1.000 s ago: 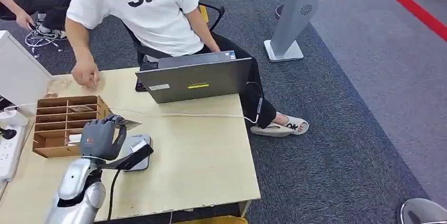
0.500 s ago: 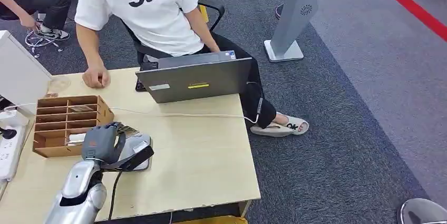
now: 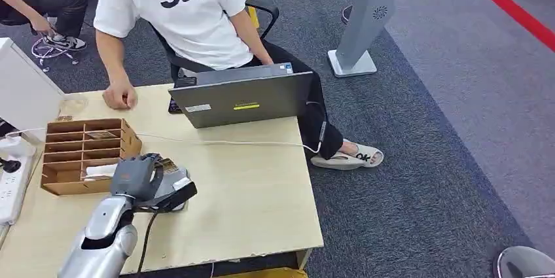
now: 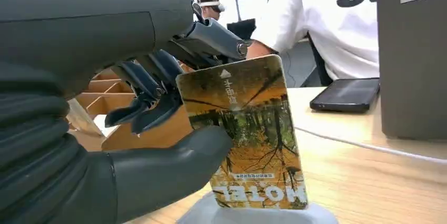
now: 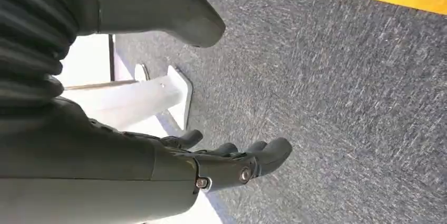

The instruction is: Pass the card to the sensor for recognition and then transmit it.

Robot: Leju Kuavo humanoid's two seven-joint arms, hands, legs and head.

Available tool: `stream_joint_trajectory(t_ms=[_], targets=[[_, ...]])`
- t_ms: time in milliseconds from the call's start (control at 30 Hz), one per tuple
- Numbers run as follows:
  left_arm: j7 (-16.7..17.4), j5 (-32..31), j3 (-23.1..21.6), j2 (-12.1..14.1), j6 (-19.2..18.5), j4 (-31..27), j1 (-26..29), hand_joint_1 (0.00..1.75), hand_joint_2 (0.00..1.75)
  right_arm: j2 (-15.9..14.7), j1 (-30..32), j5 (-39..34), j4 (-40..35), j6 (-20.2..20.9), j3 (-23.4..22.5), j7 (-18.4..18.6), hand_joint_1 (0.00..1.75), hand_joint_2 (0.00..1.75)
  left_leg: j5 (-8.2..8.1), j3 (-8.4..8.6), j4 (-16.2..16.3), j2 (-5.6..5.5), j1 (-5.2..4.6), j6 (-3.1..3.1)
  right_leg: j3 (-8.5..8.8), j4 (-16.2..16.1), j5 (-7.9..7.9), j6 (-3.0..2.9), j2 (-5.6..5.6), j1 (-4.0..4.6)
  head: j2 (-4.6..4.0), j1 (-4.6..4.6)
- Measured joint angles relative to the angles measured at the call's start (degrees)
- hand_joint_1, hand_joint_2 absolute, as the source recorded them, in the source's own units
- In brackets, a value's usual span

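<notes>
- Left hand [image 4: 132, 108] is what I'm watching: matte grey shell, ribbed cover behind it, and it grasps the card [image 4: 245, 134] between the thick thumb and the darker fingers [image 4: 153, 84].
- Card is a flat glossy rectangle with rounded corners, printed with yellow autumn trees and the word HOTEL; I see it held upright, its lower edge just at the sensor [image 4: 263, 214].
- Sensor is a smooth pale pad with soft edges, lying on the light wood-grain table [image 3: 249, 193] directly under my left hand.
- Just left of the hand sits a brown cardboard organizer [image 3: 78, 150] with slotted compartments.
- Beyond the hand, a thin white cable [image 3: 222, 142] crosses the table, with a grey laptop [image 3: 242, 98] behind it.
- Right hand [image 5: 221, 163] hangs over coarse grey carpet [image 5: 337, 103], fingers loosely spread, grasping nothing.
</notes>
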Motion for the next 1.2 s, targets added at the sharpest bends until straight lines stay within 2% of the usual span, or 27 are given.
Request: stream_joint_trajectory(t_ms=[467,600,700,900,1133,1200], targets=[[-0.02,0.22,-1.31,-0.24,1.38,3.50,-2.14,1.75,1.75,0.00,0.01,-0.09,0.00,0.15,-0.04,-0.02,0.00,1.75,0.07,0.12,0.00,-0.02,0.00,0.03,0.15,0.01,0.04,0.00,-0.03,0.00,0.00,0.00],[-1.05,4.36,-1.23,0.24,0.41,3.46,-3.28,1.75,1.75,0.00,0.03,-0.15,0.00,0.15,-0.07,-0.20,0.00,1.75,0.09,0.11,0.00,-0.02,0.01,0.01,0.14,0.02,0.06,-0.01,-0.03,0.01,0.00,0.00],[-1.88,7.46,-0.48,1.57,-1.12,1.62,-4.70,1.75,1.75,0.00,0.09,-0.15,0.02,0.02,-0.11,-0.37,0.00,1.75,0.10,0.08,0.00,-0.01,0.03,0.00,0.08,0.03,0.10,-0.06,-0.02,0.02,0.00,0.00],[-1.42,8.85,1.68,3.96,-2.27,-2.23,-7.66,1.75,1.75,0.00,0.09,-0.15,0.02,-0.11,-0.20,-0.39,0.00,1.75,0.10,0.07,0.00,0.00,0.04,0.00,0.06,0.04,0.10,-0.07,-0.01,0.03,0.00,0.02],[0.50,5.90,2.58,8.13,-4.31,-6.51,-12.78,1.75,1.75,0.00,0.14,-0.15,0.02,-0.11,-0.22,-0.44,0.00,1.75,0.10,0.05,0.00,0.00,0.04,0.00,0.05,0.05,0.10,-0.07,0.00,0.04,0.00,0.00],[1.90,2.72,2.67,8.94,-3.98,-7.04,-13.60,1.75,1.75,0.00,0.13,-0.15,0.02,-0.11,-0.26,-0.52,0.00,1.75,0.11,0.05,0.00,0.00,0.04,0.00,0.04,0.05,0.10,-0.07,0.00,0.04,0.00,0.00]])
